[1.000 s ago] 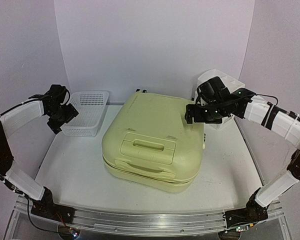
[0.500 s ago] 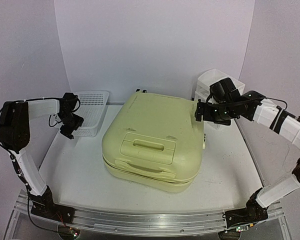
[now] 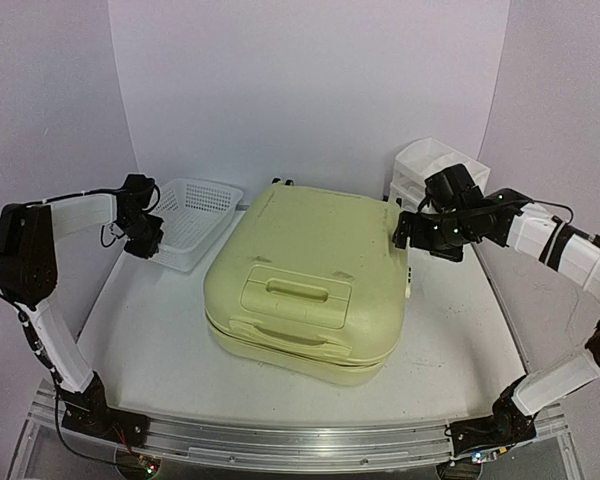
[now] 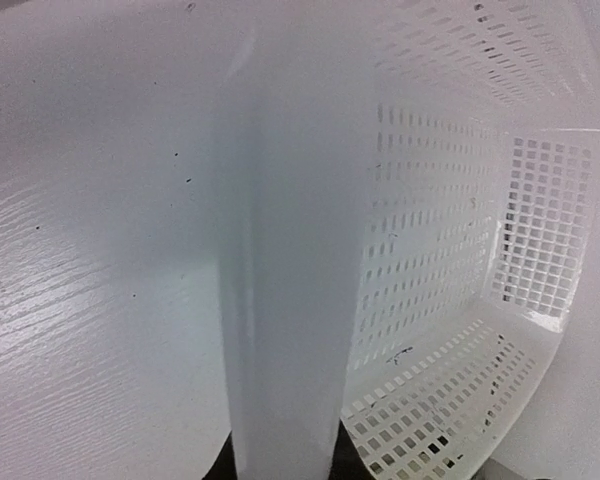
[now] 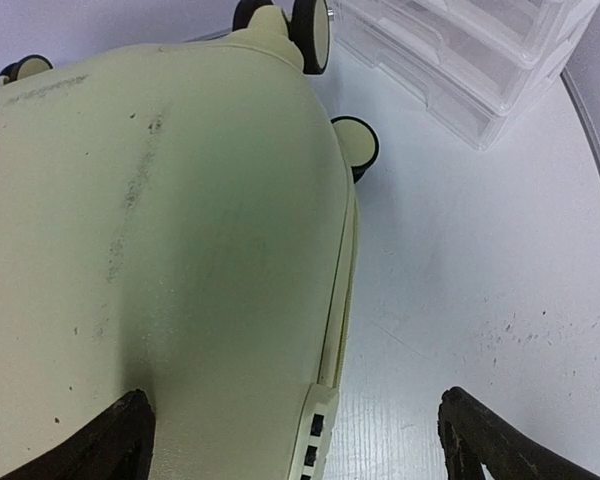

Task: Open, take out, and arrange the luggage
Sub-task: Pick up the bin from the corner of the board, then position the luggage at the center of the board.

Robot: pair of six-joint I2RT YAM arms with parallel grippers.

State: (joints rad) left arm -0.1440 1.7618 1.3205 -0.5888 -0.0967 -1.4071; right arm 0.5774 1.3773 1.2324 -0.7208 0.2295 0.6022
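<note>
Closed luggage (image 3: 305,285) lies flat at frame centre. At upper left, the left gripper (image 3: 155,245) pinches the basket (image 3: 195,215) rim. At right, the right gripper (image 3: 404,230) hovers wide open and empty over the luggage's edge.

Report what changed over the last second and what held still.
The left tool swung in and closed on the left wall of the white mesh basket, which has turned, its right end now nearer the suitcase. The right tool, open, drew back rightward to the suitcase's right edge. The suitcase stayed closed and in place; the drawer organizer did not move.
</note>
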